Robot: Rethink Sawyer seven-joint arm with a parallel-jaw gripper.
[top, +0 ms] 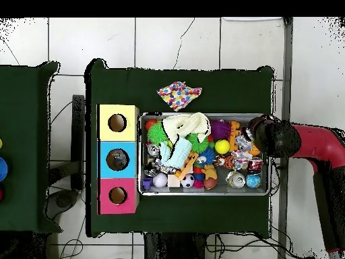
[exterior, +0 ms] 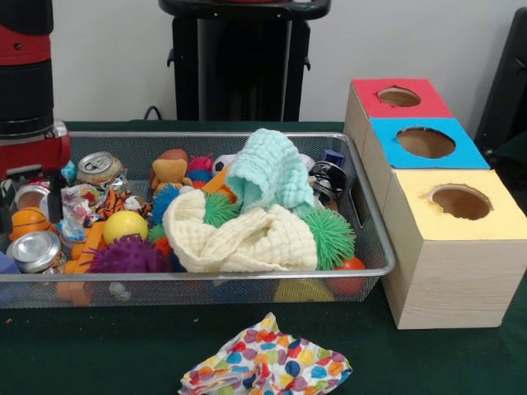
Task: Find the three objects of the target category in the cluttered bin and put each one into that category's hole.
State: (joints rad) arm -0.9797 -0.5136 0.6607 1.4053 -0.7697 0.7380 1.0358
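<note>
The bin (exterior: pixel 375 247) sits in the middle of the green bench (exterior: pixel 461 362), heaped nearly to its rim. Beside the bin, close against one short end, stand three wooden boxes in a row, one hole each: a yellow-topped box (exterior: pixel 494 220), a blue-topped box (exterior: pixel 469 155) and a red-topped box (exterior: pixel 428 105).

In the bin lie two cloths, a cream cloth (exterior: pixel 247 239) and a mint cloth (exterior: pixel 268 169) draped over it. At least two crushed cans show at the end away from the boxes, one (exterior: pixel 99 167) toward the far rim and one (exterior: pixel 34 250) toward the near rim. Spiky balls number at least three: purple (exterior: pixel 128 255), green (exterior: pixel 329 237) and blue (exterior: pixel 167 200). One smooth yellow ball (exterior: pixel 124 225) lies beside the purple one.

A third cloth, the spotted cloth (exterior: pixel 265 364), lies on the bench outside the bin's long near rim, with bare bench around it.

The arm (exterior: pixel 29 90) stands over the bin's end farthest from the boxes. Its jaws are released.
</note>
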